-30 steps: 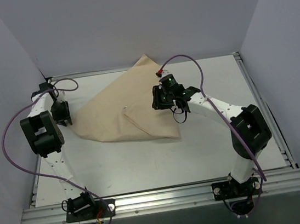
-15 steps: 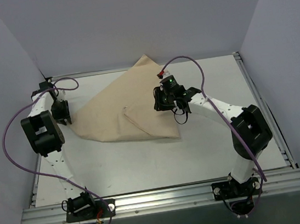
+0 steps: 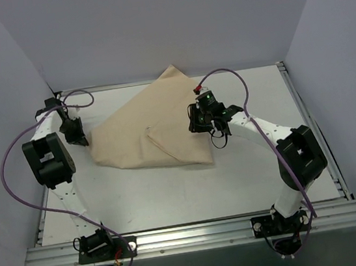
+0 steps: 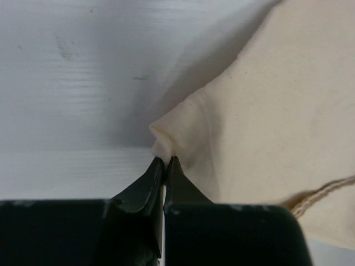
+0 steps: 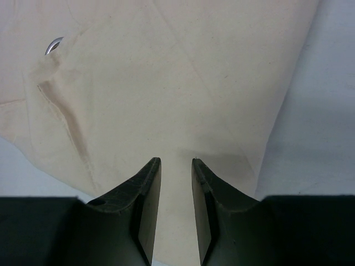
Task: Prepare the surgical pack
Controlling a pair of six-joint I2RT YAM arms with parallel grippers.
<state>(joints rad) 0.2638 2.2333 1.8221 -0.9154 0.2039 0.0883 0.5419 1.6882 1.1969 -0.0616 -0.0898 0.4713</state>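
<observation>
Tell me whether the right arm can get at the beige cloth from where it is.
Probably yes: the right gripper hangs just over the beige cloth with its jaws partly open, and nothing lies between them and the fabric.

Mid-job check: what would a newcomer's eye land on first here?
The big beige cloth, folded into a rough triangle in the middle of the overhead view. At its left corner the left gripper is pinched shut on a small peak of fabric; the right gripper hangs over its right part, jaws slightly apart.
</observation>
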